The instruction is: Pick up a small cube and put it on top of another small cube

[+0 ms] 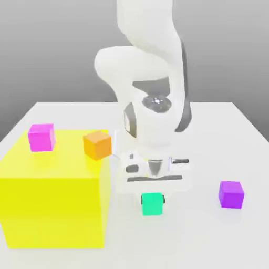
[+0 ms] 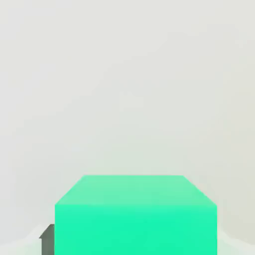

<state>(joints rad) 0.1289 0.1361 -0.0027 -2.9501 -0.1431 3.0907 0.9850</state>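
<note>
So right now I've got the arm folded down low over the white tabletop [image 1: 210, 241], and the two-finger gripper [image 1: 153, 199] is clamped onto the small plain teal-green cube [image 1: 153, 204], which sits on the table just off the exterior view's right of the big glossy yellow block [image 1: 52, 210]. In the hand view the teal-green cube [image 2: 137, 214] sits right up under the camera with a dark finger [image 2: 48, 240] pressed against one side face, so I read the jaws as closed on it, one on each opposite side. Whether it's off the surface yet I honestly can't tell. Handling-wise I'd guess this thing is easy: looks rigid, flat-faced, sharp-edged and probably light, so nothing to crush. The faces look smooth though, so I'd judge it could slip or twist if the pinch is off centre. Mid-height on two parallel faces is where I'd want it, and that's about where the fingers seem to be. For a landing spot, there's a small purple cube [image 1: 231, 194] on the table well off to the exterior view's right, plus a small magenta cube [image 1: 41, 137] and a small orange cube [image 1: 97, 144] up on the yellow block.
</note>
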